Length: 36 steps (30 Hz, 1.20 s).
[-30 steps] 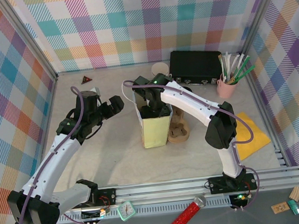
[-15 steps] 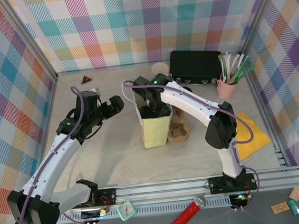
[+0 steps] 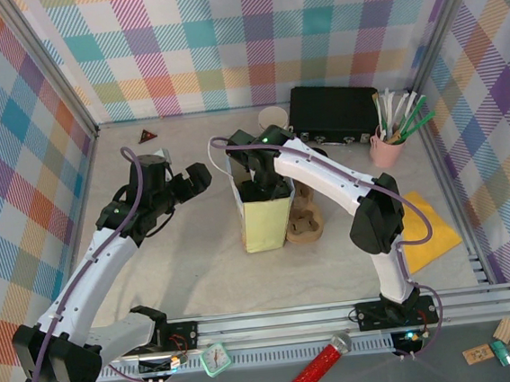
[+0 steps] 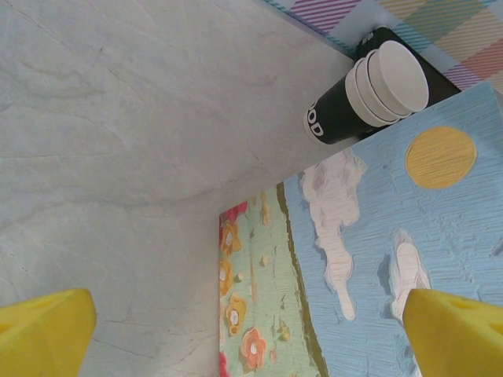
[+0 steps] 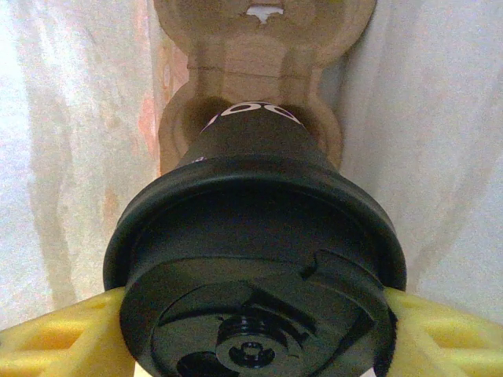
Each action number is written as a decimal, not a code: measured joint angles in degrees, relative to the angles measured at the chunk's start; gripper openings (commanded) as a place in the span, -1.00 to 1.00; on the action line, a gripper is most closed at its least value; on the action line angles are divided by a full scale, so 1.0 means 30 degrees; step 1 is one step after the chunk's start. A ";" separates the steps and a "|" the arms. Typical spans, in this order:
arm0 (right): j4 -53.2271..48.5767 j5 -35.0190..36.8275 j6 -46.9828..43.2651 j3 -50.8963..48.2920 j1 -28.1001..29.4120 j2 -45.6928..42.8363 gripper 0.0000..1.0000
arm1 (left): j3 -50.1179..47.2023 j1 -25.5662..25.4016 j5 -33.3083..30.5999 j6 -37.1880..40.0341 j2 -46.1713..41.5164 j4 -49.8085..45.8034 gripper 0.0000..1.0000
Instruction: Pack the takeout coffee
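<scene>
Your right arm is reaching down into the mouth of the tall yellow-green paper bag [image 3: 267,221], which is standing upright mid-table. A brown lobed piece [image 3: 305,227] is lying on the table just right of the bag's foot. At the far side, a long black box [image 3: 333,114] is sitting beside a pink cup of straws and cutlery [image 3: 388,146], and a lidless pale-rimmed paper cup [image 3: 272,117] is standing just left of the box. A yellow square napkin [image 3: 428,228] is lying well to the right. In the left wrist view, a stack of dark-bodied, white-rimmed paper cups [image 4: 369,90] is standing upright beyond the bag's painted face [image 4: 377,259] of clouds, sun and flowers.

Your left gripper [image 4: 251,330] is hovering left of the bag with its yellow fingers spread as wide as they go, holding nothing.

Inside the bag, your right gripper [image 5: 255,338] is clasping the takeout coffee [image 5: 259,236], its yellow fingertips [image 5: 63,338] pressing the lid's rim from both sides. The cup is showing a dark body with white lettering and a round black plastic lid with a moulded sip tab. It is sitting upright between the bag's pale inner walls [image 5: 47,118], its base over a round well of a brown moulded pulp carrier [image 5: 259,31].
</scene>
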 measured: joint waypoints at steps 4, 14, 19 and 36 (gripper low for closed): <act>0.0000 -0.0022 -0.0058 0.0000 0.0000 0.0000 0.34 | 0.0007 0.0000 0.0015 0.0007 0.0095 0.0000 0.99; 0.0000 -0.0044 -0.0066 -0.0022 0.0000 0.0022 0.34 | 0.0095 0.0000 0.0058 0.0007 0.0175 0.0000 0.99; 0.0000 -0.0066 -0.0066 -0.0051 0.0000 0.0029 0.34 | 0.0102 0.0000 0.0058 0.0000 0.0175 0.0000 0.99; -0.0036 -0.0554 -0.0066 -0.0554 0.0000 -0.0044 0.34 | 0.0102 0.0000 0.0066 0.0007 0.0219 0.0000 0.99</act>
